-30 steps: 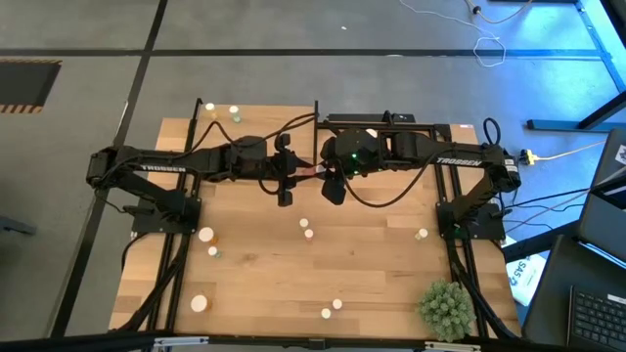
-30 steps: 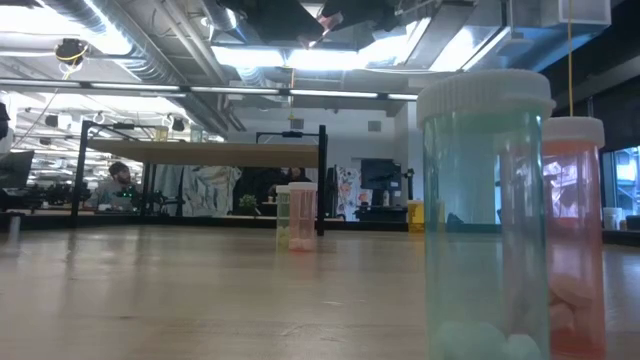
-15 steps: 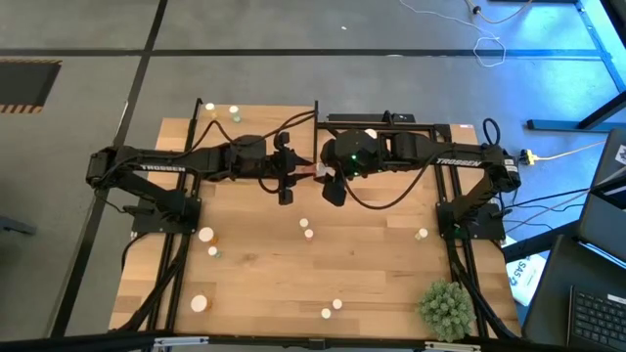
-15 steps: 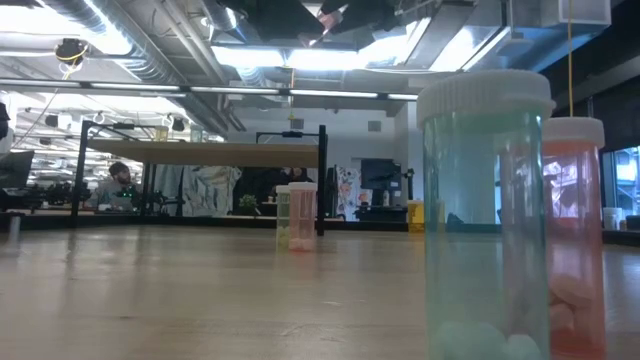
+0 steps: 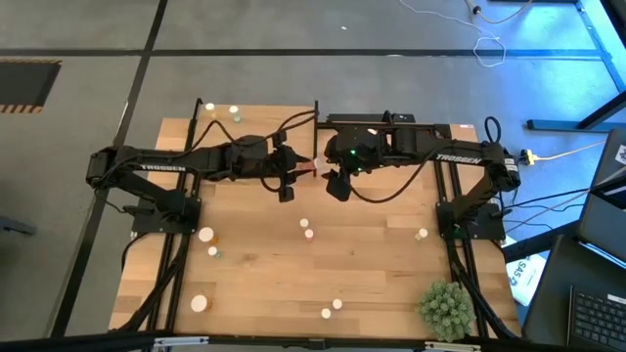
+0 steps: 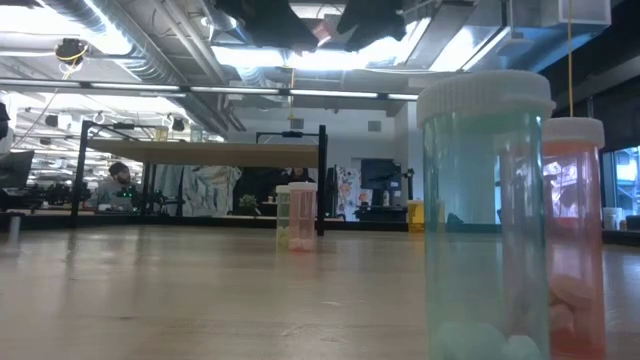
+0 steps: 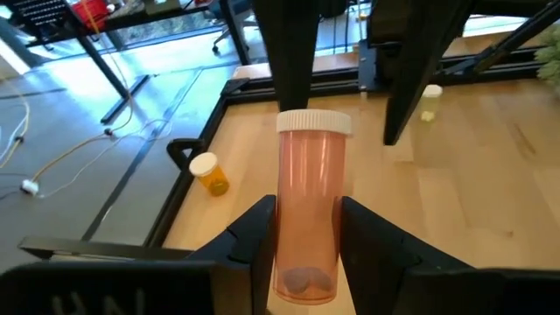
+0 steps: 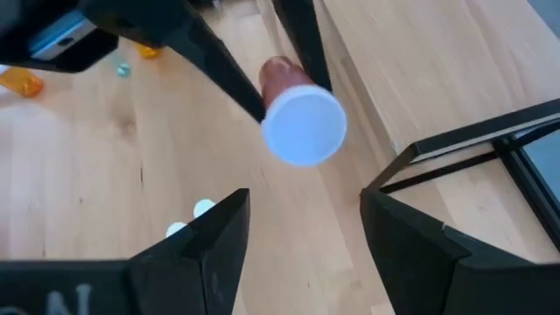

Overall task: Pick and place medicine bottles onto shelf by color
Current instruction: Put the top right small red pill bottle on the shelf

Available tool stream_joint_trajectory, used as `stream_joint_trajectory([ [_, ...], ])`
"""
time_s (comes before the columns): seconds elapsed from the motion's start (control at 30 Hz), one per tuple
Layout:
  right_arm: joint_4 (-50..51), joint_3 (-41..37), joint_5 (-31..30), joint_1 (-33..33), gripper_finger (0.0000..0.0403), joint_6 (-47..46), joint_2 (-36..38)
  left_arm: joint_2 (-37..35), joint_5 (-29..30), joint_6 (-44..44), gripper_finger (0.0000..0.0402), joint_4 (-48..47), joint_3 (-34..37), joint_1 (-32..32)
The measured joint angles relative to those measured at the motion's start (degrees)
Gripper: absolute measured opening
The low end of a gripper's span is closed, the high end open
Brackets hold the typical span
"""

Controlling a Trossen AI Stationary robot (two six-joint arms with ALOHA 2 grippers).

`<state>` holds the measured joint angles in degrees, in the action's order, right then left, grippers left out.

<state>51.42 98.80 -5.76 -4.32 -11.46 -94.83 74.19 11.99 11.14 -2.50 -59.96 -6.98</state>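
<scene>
High over the table's middle, my left gripper point(image 7: 306, 210) point(image 5: 290, 174) is shut on a reddish medicine bottle point(image 7: 311, 184) with a white cap point(image 8: 304, 125). The cap points at my right gripper point(image 8: 304, 199) point(image 5: 335, 183). That gripper stands open just short of the cap and touches nothing. The shelf point(image 8: 420, 61), a raised wooden platform with black posts, lies below and beyond the bottle. Several small bottles stand on their bases on the tabletop, such as a pair point(image 5: 307, 228) near the middle. My left gripper pinches the bottle's body point(image 7: 306, 232), its half away from the cap, between the two fingers. The fingers point(image 7: 254, 232) come about level from the table's left and lie along the bottle. The bottle is lifted clear of the table, its cap end sticking out past the fingertips toward the right arm.
A green bottle point(image 6: 485, 210) and a reddish one point(image 6: 575, 230) stand close to the low camera. More bottles stand at the near left point(image 5: 206, 235), near middle point(image 5: 333, 309), right point(image 5: 422, 234) and far left corner point(image 5: 210, 108). A spiky green plant ball point(image 5: 445, 308) sits at the near right corner.
My right gripper has opened at the bottle's cap end and tipped a little further down. The reddish bottle stays in the air in my left gripper, which has kept its place.
</scene>
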Motion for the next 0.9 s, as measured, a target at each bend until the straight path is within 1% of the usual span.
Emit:
stream_joint_trajectory([
  [0.23,0.35,-0.02,-0.13,-0.02,0.022,0.02,1.21,-2.16,3.68,-0.53,0.0108,-0.19,0.0,-2.5],
  [0.4,0.63,-0.02,-0.23,-0.04,0.022,-0.01,3.17,-5.23,7.81,-4.09,0.0108,0.01,-0.09,-4.53],
  [0.6,0.72,-0.02,-0.22,-0.04,0.022,0.0,4.09,-8.35,8.48,-7.89,0.0108,0.0,-0.09,-6.58],
  [0.73,0.72,-0.02,-0.24,-0.04,0.022,0.08,4.09,-9.77,8.46,-8.06,0.0108,-0.26,-0.02,-7.07],
  [0.9,0.81,-0.02,-0.23,-0.05,0.022,0.17,4.09,-13.49,8.49,-8.07,0.0108,-2.07,-0.02,-7.02],
])
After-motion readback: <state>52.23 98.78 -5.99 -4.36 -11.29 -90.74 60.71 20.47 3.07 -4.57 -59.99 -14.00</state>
